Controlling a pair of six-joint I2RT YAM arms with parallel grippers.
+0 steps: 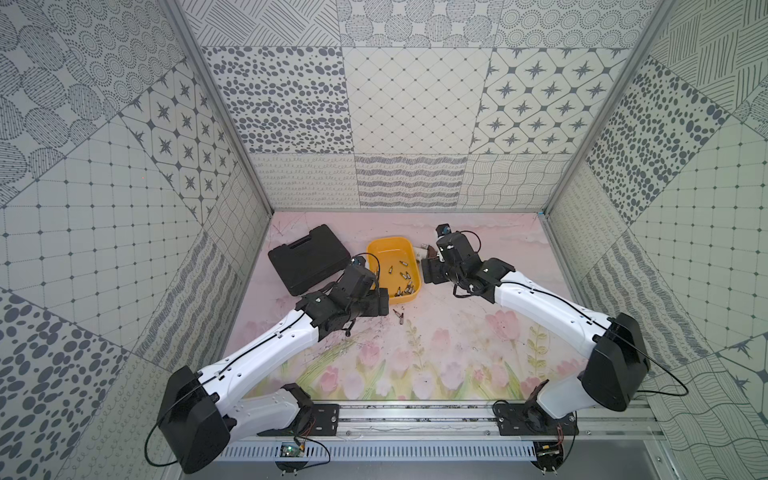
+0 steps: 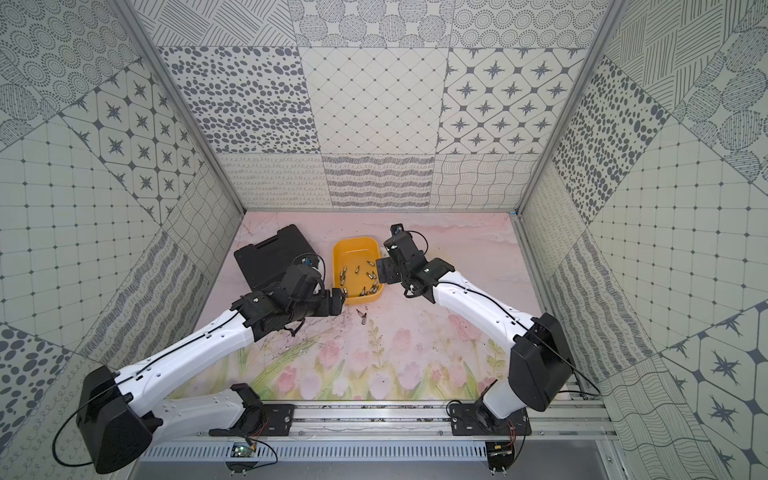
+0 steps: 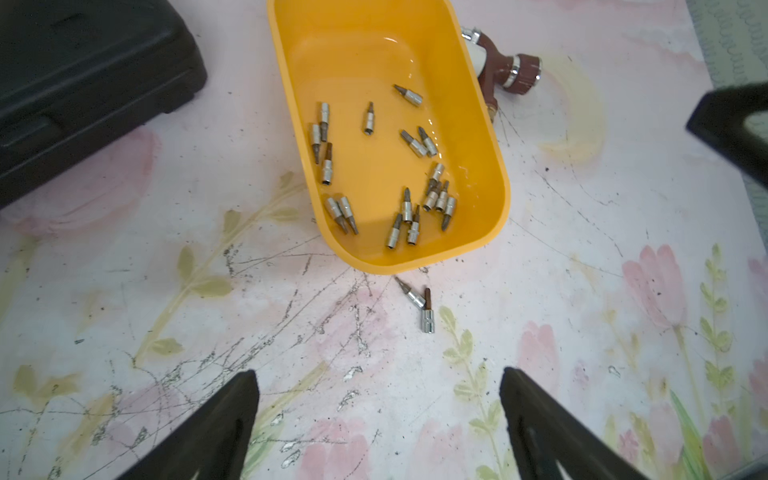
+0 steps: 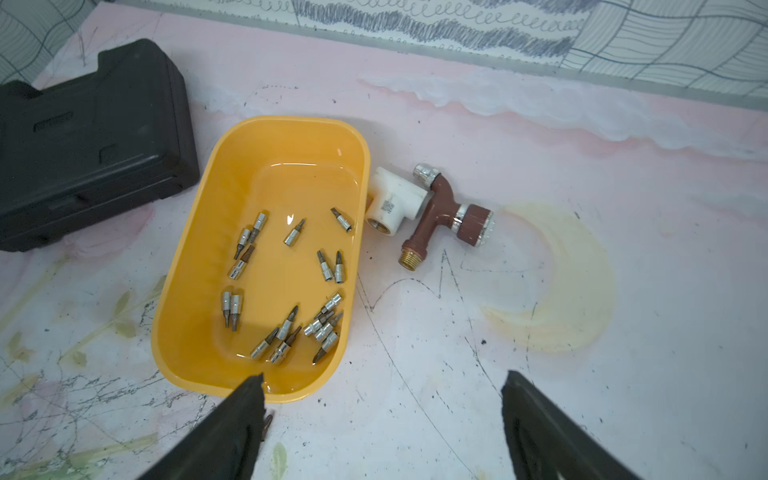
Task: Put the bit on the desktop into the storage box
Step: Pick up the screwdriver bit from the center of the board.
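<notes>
Bits [image 3: 428,322]: two lie flat on the desktop [image 3: 582,332] just beside the storage box [image 3: 505,195] at its short end. They touch in a V, long axes and tips toward the box, sockets away. Left gripper [image 3: 378,374] is spread wide near them, likely lining up a pick. Right gripper [image 4: 382,378] is spread and empty at the box rim.

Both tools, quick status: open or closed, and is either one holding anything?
Left tool: open, holding nothing.
Right tool: open, holding nothing.
</notes>
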